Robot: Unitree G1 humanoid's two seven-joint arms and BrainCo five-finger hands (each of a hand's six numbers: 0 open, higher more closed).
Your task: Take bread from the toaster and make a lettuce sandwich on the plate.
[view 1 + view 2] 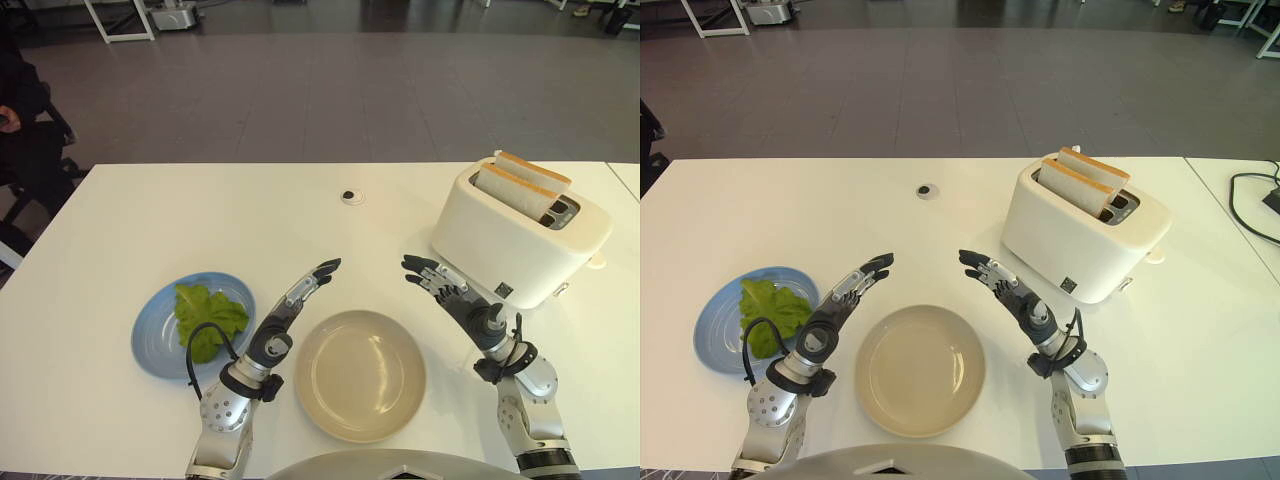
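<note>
A cream toaster (520, 235) stands at the right of the white table with two bread slices (525, 183) sticking up from its slots. A beige plate (360, 374) lies near the front edge, nothing on it. Left of it a blue plate (160, 335) holds a lettuce leaf (208, 318). My left hand (290, 305) hovers open between the two plates, fingers stretched forward. My right hand (450, 295) is open too, just right of the beige plate and a short way in front of the toaster, touching neither.
A small round dark-centred fitting (348, 197) sits in the table top toward the back middle. A second table edge with a cable (1250, 205) lies to the far right. Bare table surface (250, 220) spreads behind the plates.
</note>
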